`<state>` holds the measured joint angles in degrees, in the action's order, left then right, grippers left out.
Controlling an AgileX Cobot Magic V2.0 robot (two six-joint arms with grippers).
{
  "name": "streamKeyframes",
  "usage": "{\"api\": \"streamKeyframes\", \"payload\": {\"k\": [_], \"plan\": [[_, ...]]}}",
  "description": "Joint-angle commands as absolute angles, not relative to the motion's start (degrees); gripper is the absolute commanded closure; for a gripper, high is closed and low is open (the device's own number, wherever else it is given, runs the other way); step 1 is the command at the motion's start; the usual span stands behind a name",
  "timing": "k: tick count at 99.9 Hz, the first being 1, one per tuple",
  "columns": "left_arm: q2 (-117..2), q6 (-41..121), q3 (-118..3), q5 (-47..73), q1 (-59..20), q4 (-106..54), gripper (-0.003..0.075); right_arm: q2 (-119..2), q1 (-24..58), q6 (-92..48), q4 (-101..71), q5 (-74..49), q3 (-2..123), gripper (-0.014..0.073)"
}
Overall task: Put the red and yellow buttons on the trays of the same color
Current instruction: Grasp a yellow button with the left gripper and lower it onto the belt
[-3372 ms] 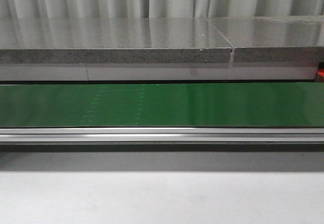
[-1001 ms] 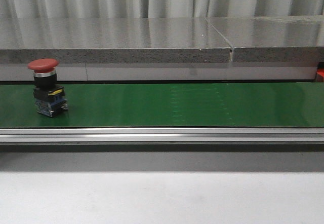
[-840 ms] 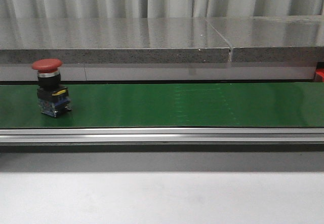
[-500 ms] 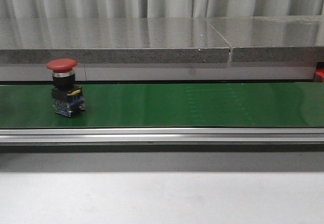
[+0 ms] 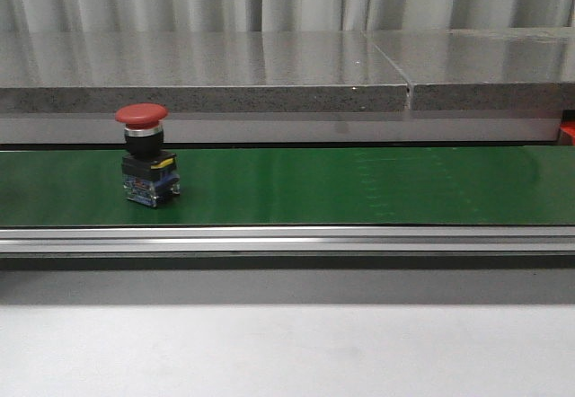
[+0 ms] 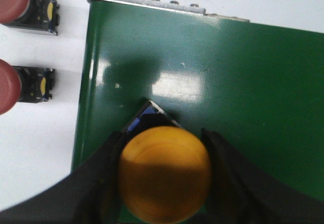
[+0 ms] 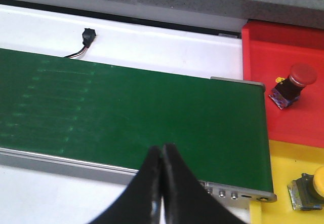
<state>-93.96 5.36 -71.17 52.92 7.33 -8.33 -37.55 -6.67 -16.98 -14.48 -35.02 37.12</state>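
My left pincer [image 6: 164, 181] is closed around a yellow mushroom-head push button [image 6: 164, 176] with a black and blue switch body, its fingers [image 6: 109, 173] pressed to either side of the cap. I hold it over the glossy green conveyor belt [image 6: 243, 82], close to the belt's metal-capped end. Whether its base touches the belt, I cannot tell.

Off that end of the belt, on the white surface, stand two more red-capped push buttons [image 6: 15, 87], one beside the other, both waiting their turn.

On the front camera, a red mushroom-head push button [image 5: 146, 154] on a black, yellow and blue body stands upright on the belt, toward its left end and nearer the front rail than the grey stone ledge [image 5: 207, 74] behind.

My right pincer [image 7: 162, 171] is pinched shut on nothing, hanging over the near rail at the belt's other end. Past that end lie the trays: the red plastic tray [image 7: 258, 82] already carries one red button [image 7: 291, 84], and the yellow plastic tray [image 7: 283, 183] beside it carries one yellow button [image 7: 311, 188] near the picture's edge.

So I judge one of each colour sorted. Left to do: the red one on the belt, the yellow one in my left grip, and the two red ones off the belt's end.
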Motion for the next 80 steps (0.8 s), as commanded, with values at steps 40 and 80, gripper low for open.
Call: {"api": "streamKeyframes", "payload": {"k": [40,80], "plan": [[-92.9,8.7,-76.6,55.3,7.0,-11.8,0.0272,-37.5,-6.6,-17.2,-14.8,-31.4,38.5,0.0661],[-92.9,11.2,-81.8,55.9,7.0,-15.1,0.0081,-37.5,-6.6,-17.2,-14.8,-31.5,38.5,0.0661]]}}
